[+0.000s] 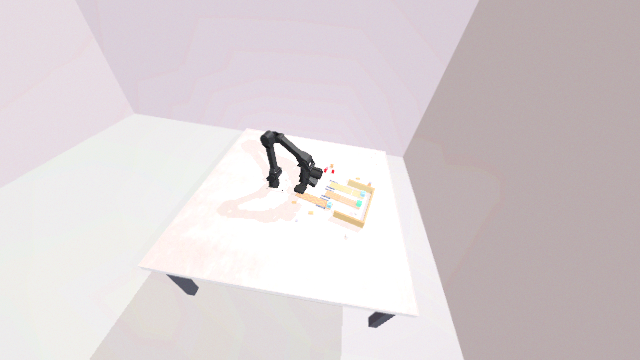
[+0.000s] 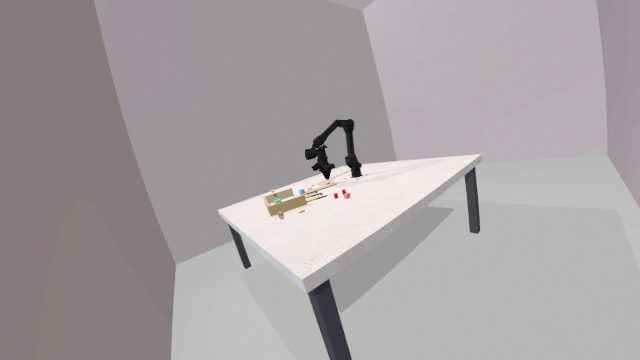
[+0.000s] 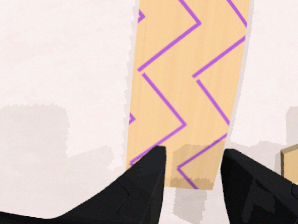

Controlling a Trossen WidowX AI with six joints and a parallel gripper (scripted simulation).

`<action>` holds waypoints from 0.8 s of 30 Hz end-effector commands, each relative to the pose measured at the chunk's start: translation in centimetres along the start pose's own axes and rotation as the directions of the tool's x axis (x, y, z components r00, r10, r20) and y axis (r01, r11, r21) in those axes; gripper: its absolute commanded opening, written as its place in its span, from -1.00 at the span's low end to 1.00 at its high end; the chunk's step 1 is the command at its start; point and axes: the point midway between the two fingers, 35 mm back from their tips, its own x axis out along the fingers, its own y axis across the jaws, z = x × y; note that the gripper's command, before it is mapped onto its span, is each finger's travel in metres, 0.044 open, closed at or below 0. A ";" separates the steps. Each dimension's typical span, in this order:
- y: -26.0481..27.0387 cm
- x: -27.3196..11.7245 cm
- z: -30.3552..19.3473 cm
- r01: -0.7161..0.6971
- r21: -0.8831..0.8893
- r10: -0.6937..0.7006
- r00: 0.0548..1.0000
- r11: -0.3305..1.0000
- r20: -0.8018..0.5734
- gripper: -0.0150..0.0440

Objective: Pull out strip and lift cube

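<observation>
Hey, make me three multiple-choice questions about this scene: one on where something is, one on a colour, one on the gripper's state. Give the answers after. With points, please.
1. Where is the green cube?
A) Beside the red pieces
B) Inside the tray's walls
C) Under the arm's base

2. What colour are the zigzag lines on the patterned strip?
A) Green
B) Black
C) Purple

3. How do the gripper's fingers stand?
A) Apart, holding nothing
B) Closed tip to tip
C) Shut on a red piece

Answers:
1. B: the green cube (image 1: 359, 203) (image 2: 277, 201) sits within the walls of the tan tray (image 1: 348, 219) (image 2: 288, 207).
2. C: the wrist view shows purple zigzags on the patterned strip (image 1: 311, 199) (image 3: 170, 95).
3. A: the wrist view shows a gap between the fingertips of the gripper (image 1: 299, 190) (image 2: 327, 178) (image 3: 195, 149), above the strip's end.
</observation>
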 end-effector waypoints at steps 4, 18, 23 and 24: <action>-0.3 -0.3 2.6 -0.004 -0.031 0.004 1.000 1.000 -0.003 0.49; -0.8 -1.2 7.7 -0.004 -0.031 0.004 1.000 1.000 0.000 1.00; -1.0 -1.5 9.5 -0.004 -0.031 0.004 1.000 1.000 0.002 1.00; -1.0 -1.6 9.9 -0.004 -0.031 0.004 1.000 1.000 0.002 1.00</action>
